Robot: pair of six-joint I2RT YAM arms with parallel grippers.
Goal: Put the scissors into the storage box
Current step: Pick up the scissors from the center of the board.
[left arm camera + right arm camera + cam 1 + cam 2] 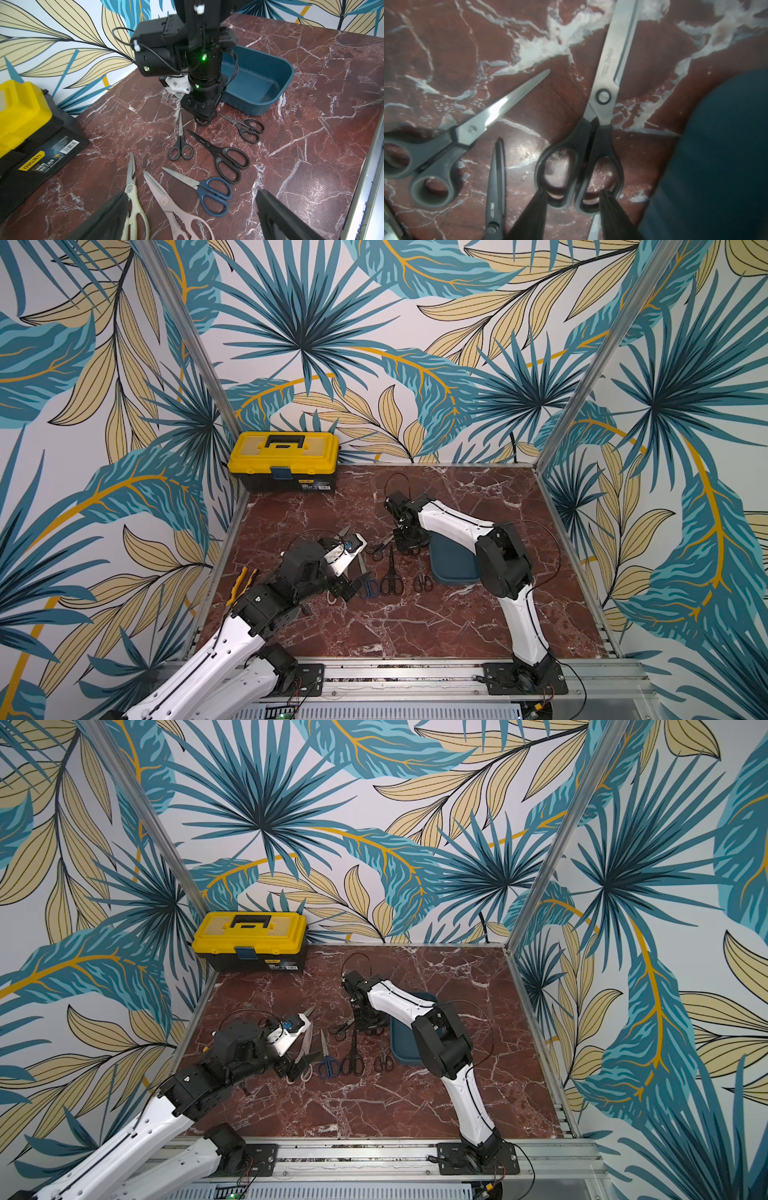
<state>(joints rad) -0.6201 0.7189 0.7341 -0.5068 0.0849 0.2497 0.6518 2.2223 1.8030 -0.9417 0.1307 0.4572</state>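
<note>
The left gripper point(192, 195) hangs with its fingers point(108, 216) spread wide and nothing in them. Between them on the marble table point(311, 166) lie the cream-handled scissors point(130, 187), pink-handled scissors point(166, 202) and blue-handled scissors point(200, 190). Past the fingertips lie three black-handled pairs point(220, 153). Farther on, the right gripper point(574, 191) has its fingers point(535, 214) against the outer handle loops of a fourth black-handled pair point(604, 68), flat on the table; whether they clamp it I cannot tell. The storage box point(255, 106) sits just beside those fingers, all scissors outside it.
</note>
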